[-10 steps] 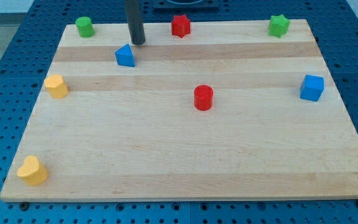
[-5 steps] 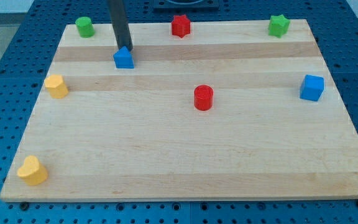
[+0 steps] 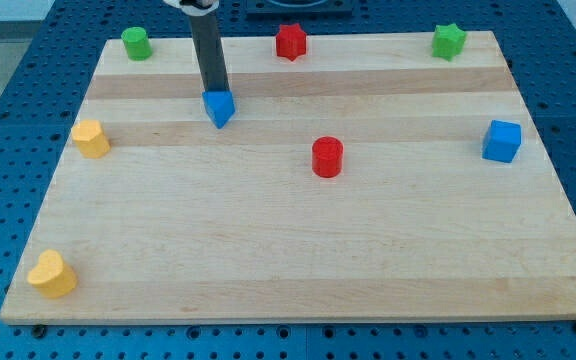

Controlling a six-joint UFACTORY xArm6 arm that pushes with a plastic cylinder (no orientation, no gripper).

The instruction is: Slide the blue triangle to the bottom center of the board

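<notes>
Resting against the top edge of the blue triangle (image 3: 219, 107), my tip (image 3: 215, 91) is a bare rod end with nothing to spread or pinch. I see that block in the board's (image 3: 268, 260) upper left part, well above the bottom edge. A red cylinder (image 3: 327, 157) sits to its lower right, a yellow block (image 3: 91, 138) toward the view's left, and a green cylinder (image 3: 135, 43) near the top left corner.

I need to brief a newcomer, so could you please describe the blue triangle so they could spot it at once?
Start at the wooden board and look to its upper left part, where my tip comes down. The blue triangle sits right below the tip, touching it. The only other blue piece, the blue cube, is at the view's right edge.
</notes>
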